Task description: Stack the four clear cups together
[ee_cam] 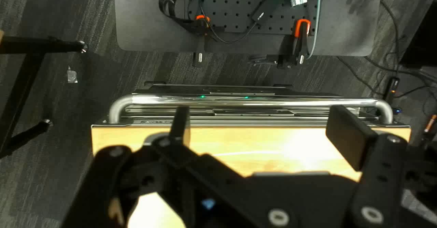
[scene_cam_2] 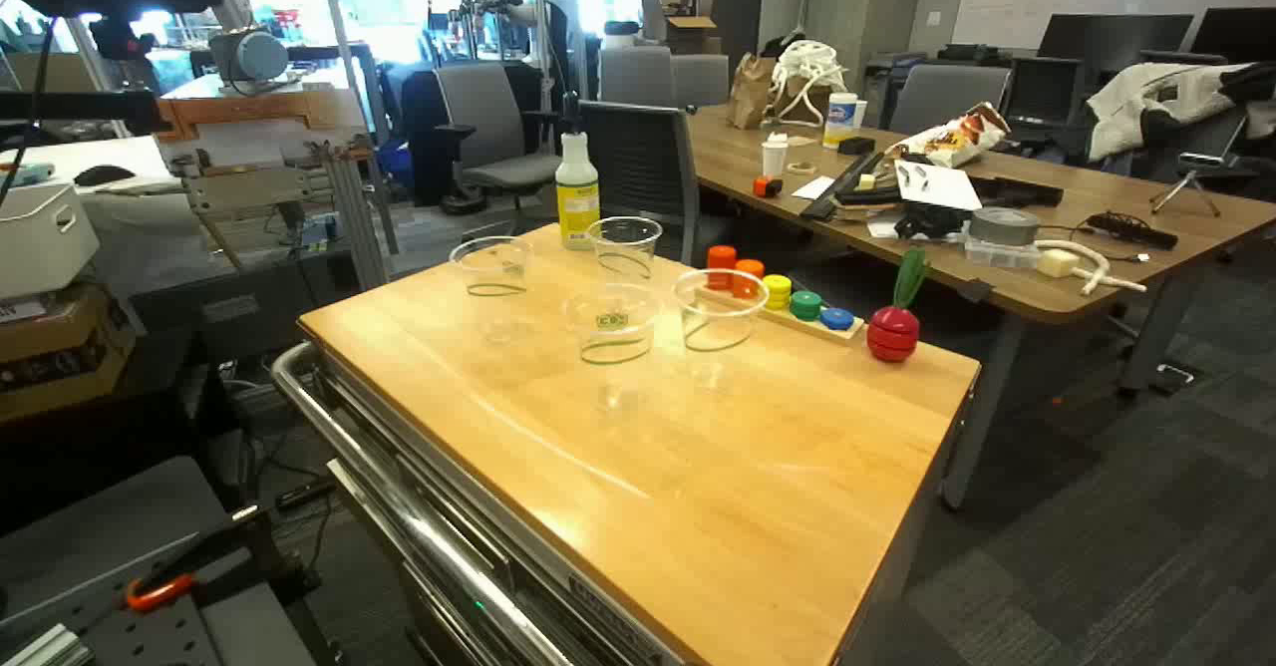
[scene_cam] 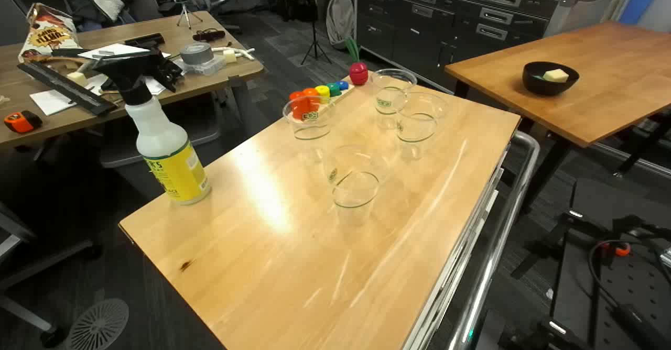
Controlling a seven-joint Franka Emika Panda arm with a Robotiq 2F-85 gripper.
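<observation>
1. Spread wide at the gripper [ee_cam: 257, 129], pinching nothing.
2. Looking onto the handle [ee_cam: 239, 101] and wooden tabletop [ee_cam: 239, 142] in the wrist view, with no cup visible (perhaps hidden behind the gripper).
3. Can count four clear cups [scene_cam: 354, 185] farther in on the tabletop, upright and unnested, in both exterior views.
4. Probably needs a shift away from the handle before dropping along a cup's vertical axis.

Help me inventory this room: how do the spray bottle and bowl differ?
The spray bottle is tall and narrow; the bowl is low and wide. The bottle is pale-bodied with a yellow label; the bowl is black. The bottle shares the table with the cups; the bowl doesn't. Both stand upright.
</observation>
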